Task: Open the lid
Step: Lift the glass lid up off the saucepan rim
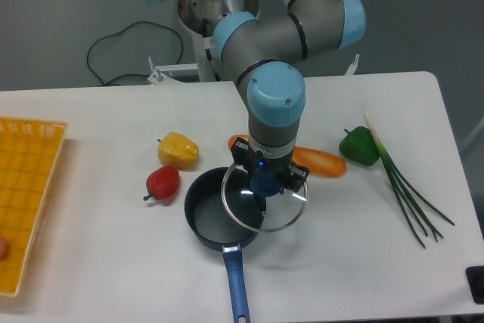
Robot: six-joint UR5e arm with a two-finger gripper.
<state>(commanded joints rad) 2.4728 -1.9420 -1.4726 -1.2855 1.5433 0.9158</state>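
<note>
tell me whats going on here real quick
The arm's end effector is shut on the blue knob of the lid and holds it off the pan. The lid hangs over the pan's right edge, so most of the pan is uncovered. Around it on the table lie a yellow pepper, a red pepper, a baguette, a green pepper and a spring onion.

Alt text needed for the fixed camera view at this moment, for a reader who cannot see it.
A grey-and-blue robot arm's pincer holds a round glass lid by its blue knob, lifted and offset right of an open dark saucepan with a long blue handle on a white table. Nearby lie yellow, red and green peppers, an orange baguette, green onions and a yellow basket.
</note>
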